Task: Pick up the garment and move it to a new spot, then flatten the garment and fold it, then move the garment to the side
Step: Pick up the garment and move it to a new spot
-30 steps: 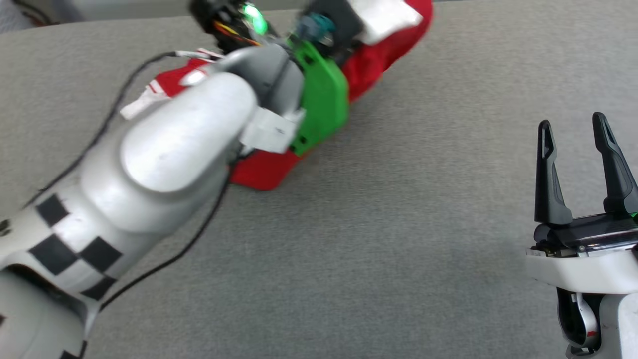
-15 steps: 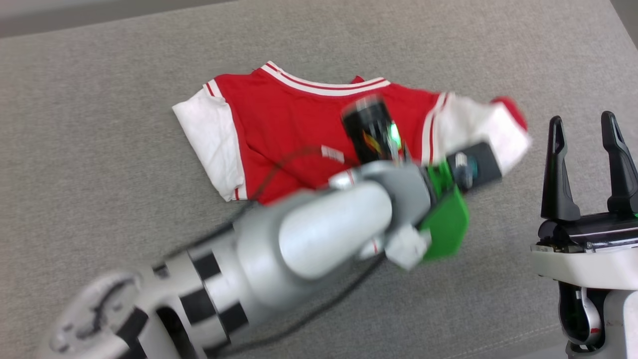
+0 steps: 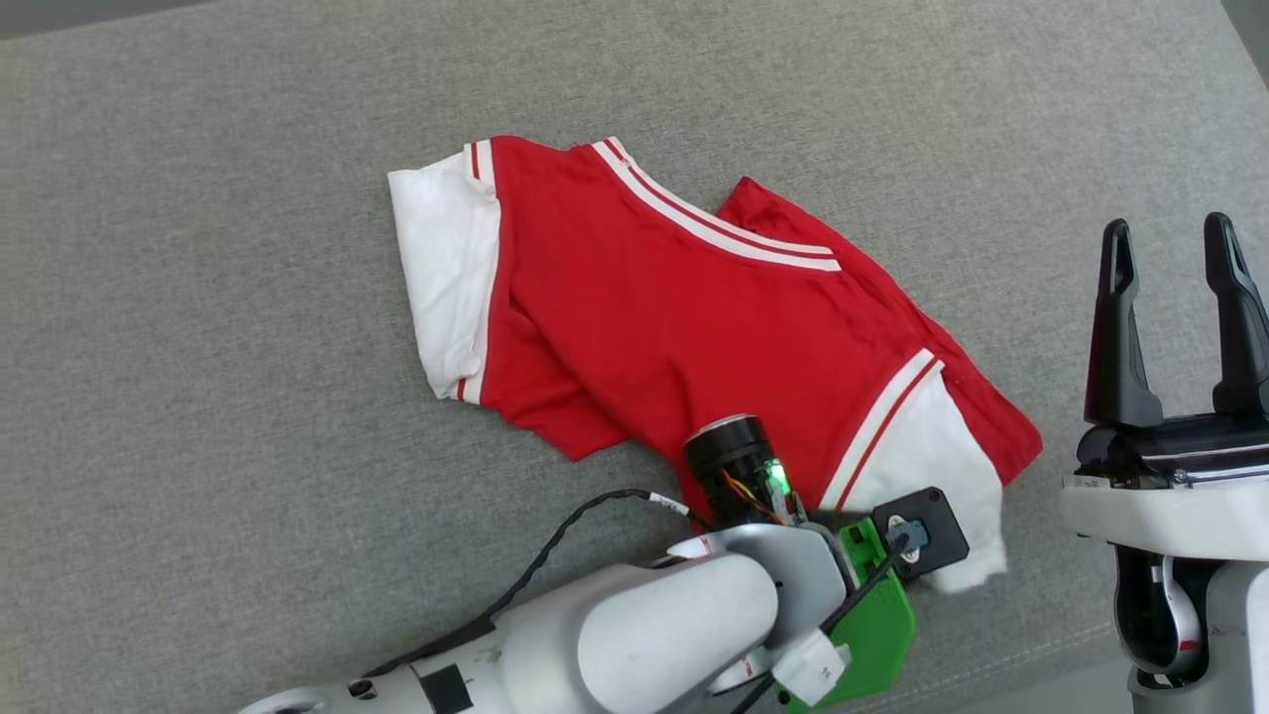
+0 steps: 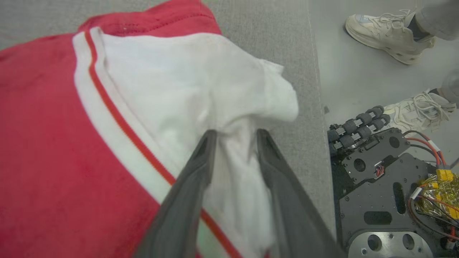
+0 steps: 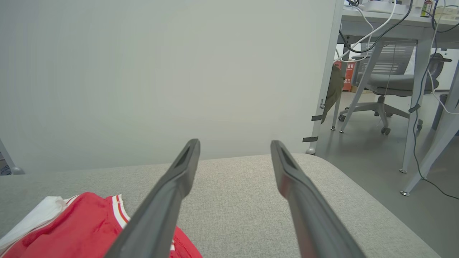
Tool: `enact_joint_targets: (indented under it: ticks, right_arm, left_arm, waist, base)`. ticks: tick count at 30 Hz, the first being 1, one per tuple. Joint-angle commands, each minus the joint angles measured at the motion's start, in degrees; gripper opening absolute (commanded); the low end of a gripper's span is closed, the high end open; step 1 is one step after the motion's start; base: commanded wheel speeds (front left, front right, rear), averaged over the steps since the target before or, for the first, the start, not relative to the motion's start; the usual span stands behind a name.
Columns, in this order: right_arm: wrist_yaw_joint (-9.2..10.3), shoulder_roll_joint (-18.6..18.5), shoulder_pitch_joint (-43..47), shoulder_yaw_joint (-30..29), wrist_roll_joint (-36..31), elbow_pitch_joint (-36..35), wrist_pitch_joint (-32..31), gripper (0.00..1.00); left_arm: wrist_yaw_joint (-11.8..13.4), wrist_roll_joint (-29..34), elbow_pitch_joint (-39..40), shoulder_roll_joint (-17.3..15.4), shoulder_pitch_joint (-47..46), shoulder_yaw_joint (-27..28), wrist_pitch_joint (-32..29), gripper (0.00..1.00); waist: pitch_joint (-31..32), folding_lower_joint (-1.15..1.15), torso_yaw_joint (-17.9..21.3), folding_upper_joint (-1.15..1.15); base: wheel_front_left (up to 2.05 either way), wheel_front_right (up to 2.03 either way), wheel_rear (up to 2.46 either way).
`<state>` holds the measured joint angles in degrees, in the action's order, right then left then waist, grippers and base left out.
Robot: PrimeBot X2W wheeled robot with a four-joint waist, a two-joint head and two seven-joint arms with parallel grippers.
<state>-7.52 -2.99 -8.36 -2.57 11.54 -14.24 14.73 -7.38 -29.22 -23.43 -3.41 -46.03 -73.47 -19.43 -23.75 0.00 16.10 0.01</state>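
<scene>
Garment (image 3: 674,327) laid on grey pad (image 3: 198,416), L gripper (image 4: 235,132) at one sleeve.
Garment is spread mostly flat w/ a few folds, approx. mid-pad, one white sleeve (image 4: 186,79) turned twd the robot's R, near the pad's edge. L gripper's jaws are seen part-way apart, sleeve cloth bunched betw. the tips and touching both. R gripper (image 3: 1168,226) is held over the pad just R of the garment, clear of it, jaws wide apart. A person's shoes (image 4: 389,32) are seen on the floor beyond the pad's edge.
</scene>
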Motion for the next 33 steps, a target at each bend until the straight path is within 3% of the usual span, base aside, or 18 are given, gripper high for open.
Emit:
enact_joint_targets:
  ticks: [1, 8, 18, 24, 28, 33]
  right_arm:
    - [0.03, 0.1, -0.2, -0.3, 0.1, 0.3, 0.3, 1.00]
    - [0.03, 0.1, 1.9, -2.2, -0.3, 1.5, 0.3, 1.00]
    - [0.03, 0.1, 6.0, -2.6, -1.6, 2.7, 0.3, 1.00]
    - [0.03, 0.1, 8.5, -2.9, -1.8, 3.0, 0.3, 1.00]
    - [0.03, 0.1, 9.8, -3.4, -2.1, 3.3, 0.3, 1.00]
    - [0.03, 0.1, 11.0, -4.0, -2.4, 3.6, 0.3, 1.00]
  left_arm:
    - [-0.1, 0.8, 0.1, 0.5, -0.7, 0.1, 2.6, 1.00]
    - [0.3, 0.5, 0.5, 0.5, -5.7, 0.6, 19.5, 1.00]
    - [12.9, -0.7, -5.8, 0.1, -4.9, 7.6, 31.5, 1.00]
    - [20.0, -0.8, -4.1, -4.8, -0.2, 15.6, 34.3, 1.00]
    - [25.1, 2.4, 3.7, -9.1, 5.8, 23.7, 34.4, 1.00]
    - [28.9, 7.1, 11.6, -13.5, 15.2, 31.5, 34.4, 1.00]
  waist:
    - [1.1, 0.00, -1.2, -0.01]
    - [6.3, 0.00, -5.0, -0.01]
    - [13.4, 0.00, -9.4, -0.01]
    - [16.3, 0.00, -11.3, -0.01]
    - [17.6, 0.00, -12.7, -0.01]
    - [19.1, 0.00, -14.2, -0.01]
  base:
    - [0.00, 0.00, 0.00]
    - [0.00, 0.00, 0.00]
    - [0.00, 0.00, 0.00]
    - [0.00, 0.00, 0.00]
    - [0.00, 0.00, 0.00]
    - [0.00, 0.00, 0.00]
